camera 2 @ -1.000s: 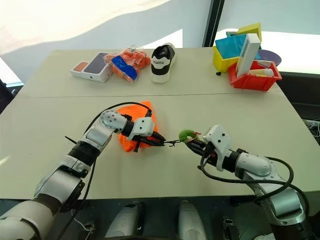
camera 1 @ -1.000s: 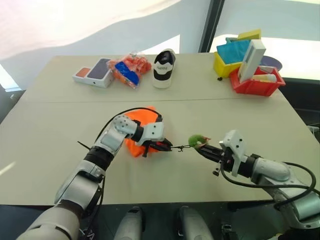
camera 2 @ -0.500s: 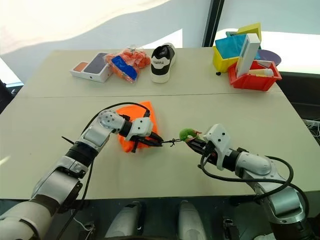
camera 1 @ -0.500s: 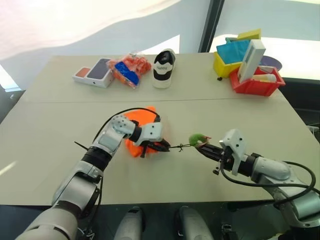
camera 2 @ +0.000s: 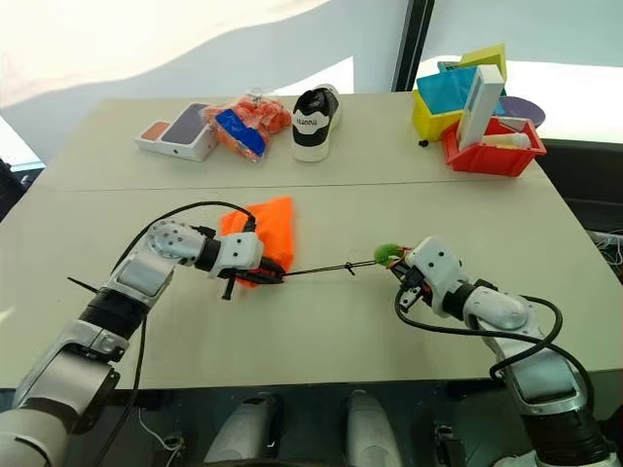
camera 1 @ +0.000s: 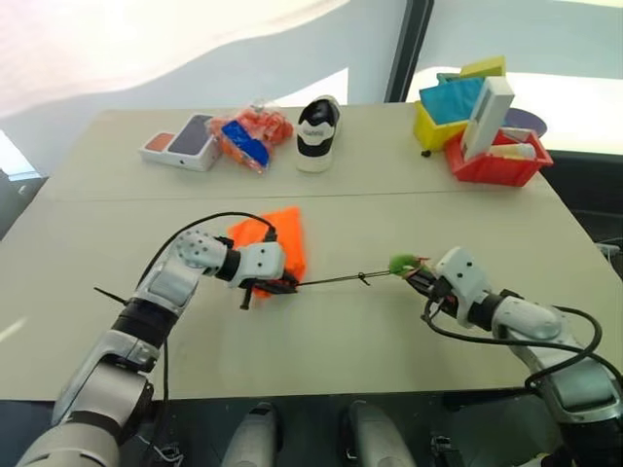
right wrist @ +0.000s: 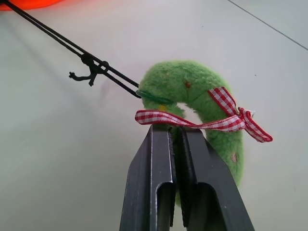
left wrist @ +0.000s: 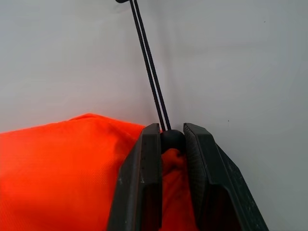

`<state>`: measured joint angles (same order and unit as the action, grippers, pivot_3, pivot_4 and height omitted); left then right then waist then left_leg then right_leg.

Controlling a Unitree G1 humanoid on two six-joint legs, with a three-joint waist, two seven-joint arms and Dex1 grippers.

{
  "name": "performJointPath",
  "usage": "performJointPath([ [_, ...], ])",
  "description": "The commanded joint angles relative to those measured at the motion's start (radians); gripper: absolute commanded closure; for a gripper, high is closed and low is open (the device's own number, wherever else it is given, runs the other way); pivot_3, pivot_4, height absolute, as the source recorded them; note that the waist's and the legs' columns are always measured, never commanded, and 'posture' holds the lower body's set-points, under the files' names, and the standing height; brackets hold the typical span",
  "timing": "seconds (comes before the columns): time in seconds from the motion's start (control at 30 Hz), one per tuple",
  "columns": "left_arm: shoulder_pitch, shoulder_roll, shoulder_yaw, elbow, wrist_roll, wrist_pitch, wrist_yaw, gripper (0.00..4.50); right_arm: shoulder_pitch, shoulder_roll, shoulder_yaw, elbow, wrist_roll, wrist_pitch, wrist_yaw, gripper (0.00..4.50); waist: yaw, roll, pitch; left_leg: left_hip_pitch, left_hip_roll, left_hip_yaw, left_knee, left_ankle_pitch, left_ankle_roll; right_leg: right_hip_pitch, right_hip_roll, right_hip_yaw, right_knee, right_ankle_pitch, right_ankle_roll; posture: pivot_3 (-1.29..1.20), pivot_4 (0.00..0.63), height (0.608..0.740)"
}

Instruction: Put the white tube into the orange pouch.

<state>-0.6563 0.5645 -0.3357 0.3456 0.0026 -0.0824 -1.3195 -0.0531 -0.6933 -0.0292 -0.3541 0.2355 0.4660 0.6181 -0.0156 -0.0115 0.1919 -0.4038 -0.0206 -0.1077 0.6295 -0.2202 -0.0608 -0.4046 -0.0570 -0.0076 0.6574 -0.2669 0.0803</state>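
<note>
Jaws of both grippers are clamped: left gripper on the orange pouch at its cord lock, right gripper on the green plush ring. From desk centre, pouch sits at nine o'clock, the white tube in the red bin at two. Cord taut; I judge the mouth is being worked, and the next move needs it gaping.

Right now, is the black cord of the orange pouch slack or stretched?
Stretched. The black cord runs straight from the orange pouch, pinched by the left gripper, to the green plush ring in the right gripper.

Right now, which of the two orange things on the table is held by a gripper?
The orange pouch, flat fabric pinched at its cord stopper by the left gripper. The bag of orange snacks lies untouched at the far edge.
</note>
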Motion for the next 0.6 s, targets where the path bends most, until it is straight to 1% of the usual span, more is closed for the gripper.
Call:
performJointPath([
  [0.03,0.027,0.023,0.046,-0.05,-0.041,0.074,0.009,3.79,-0.029,0.007,-0.016,-0.007,0.023,0.016,0.019,4.16,0.0,0.0,0.0,0.0,0.0,0.0,0.0,0.0,0.0,0.0,0.0,0.0,0.0,0.0,0.0,0.0,0.15,0.74],
  [0.07,0.033,0.024,0.057,-0.067,-0.055,0.095,0.017,3.26,-0.03,0.006,-0.012,-0.014,0.042,0.035,0.036,3.79,0.0,0.0,0.0,0.0,0.0,0.0,0.0,0.0,0.0,0.0,0.0,0.0,0.0,0.0,0.0,0.0,0.15,0.74],
  [0.13,0.046,0.028,0.072,-0.1,-0.077,0.124,0.026,2.39,-0.026,0.0,-0.003,-0.032,0.061,0.05,0.064,2.96,-0.001,0.0,0.0,0.0,0.0,0.0,0.0,0.0,0.0,0.0,0.0,0.0,0.0,0.0,0.0,0.0,0.15,0.74],
  [0.2,0.066,0.034,0.107,-0.147,-0.099,0.159,0.057,1.32,-0.023,0.006,-0.001,-0.04,0.046,0.037,0.056,1.92,0.0,0.0,0.0,0.0,0.0,0.0,0.0,0.0,0.0,0.0,0.0,0.0,0.0,0.0,0.0,0.0,0.15,0.74],
  [0.23,0.079,0.039,0.132,-0.174,-0.119,0.185,0.073,0.7,-0.022,0.008,-0.001,-0.039,0.036,0.029,0.049,1.33,0.0,0.0,0.0,0.0,0.0,0.0,0.0,0.0,0.0,0.0,0.0,0.0,0.0,0.0,0.0,0.0,0.15,0.74],
  [0.27,0.09,0.043,0.148,-0.198,-0.134,0.205,0.085,0.27,-0.019,0.009,-0.002,-0.04,0.03,0.023,0.044,0.88,0.0,0.0,0.0,0.0,0.0,0.0,0.0,0.0,0.0,0.0,0.0,0.0,0.001,0.0,0.0,0.0,0.15,0.74],
  [0.3,0.108,0.045,0.184,-0.236,-0.175,0.245,0.094,0.0,-0.011,0.007,-0.002,-0.042,0.025,0.011,0.046,0.47,0.0,0.0,0.0,0.0,0.0,0.0,0.0,0.0,0.0,0.0,0.0,0.0,0.001,0.0,0.0,0.0,0.15,0.74],
  [0.33,0.124,0.047,0.224,-0.269,-0.214,0.291,0.112,0.0,-0.004,0.009,-0.004,-0.041,0.02,0.001,0.044,0.38,0.001,0.0,0.0,0.0,0.0,0.0,0.001,0.0,0.0,0.0,0.0,0.0,0.001,0.0,0.0,0.0,0.15,0.74],
  [0.5,0.222,0.056,0.464,-0.39,-0.397,0.493,0.258,0.0,0.031,0.028,-0.037,-0.003,0.021,-0.054,0.035,0.38,-0.003,0.0,0.0,0.0,0.001,0.0,0.0,0.0,0.0,0.0,-0.001,0.0,0.001,0.0,0.0,0.0,0.15,0.74],
  [0.53,0.242,0.057,0.495,-0.409,-0.418,0.513,0.279,0.0,0.035,0.032,-0.044,0.004,0.024,-0.063,0.034,0.38,-0.002,0.0,0.0,0.001,0.001,0.0,0.0,0.0,0.0,0.0,-0.001,0.0,0.001,0.0,0.0,0.0,0.15,0.74],
  [0.6,0.313,0.068,0.561,-0.424,-0.416,0.513,0.337,0.0,0.031,0.056,-0.079,0.031,0.049,-0.098,0.032,0.38,-0.003,0.0,0.0,0.001,0.001,0.0,0.0,0.0,0.0,0.0,-0.001,0.001,0.001,0.0,0.0,0.0,0.15,0.74],
])
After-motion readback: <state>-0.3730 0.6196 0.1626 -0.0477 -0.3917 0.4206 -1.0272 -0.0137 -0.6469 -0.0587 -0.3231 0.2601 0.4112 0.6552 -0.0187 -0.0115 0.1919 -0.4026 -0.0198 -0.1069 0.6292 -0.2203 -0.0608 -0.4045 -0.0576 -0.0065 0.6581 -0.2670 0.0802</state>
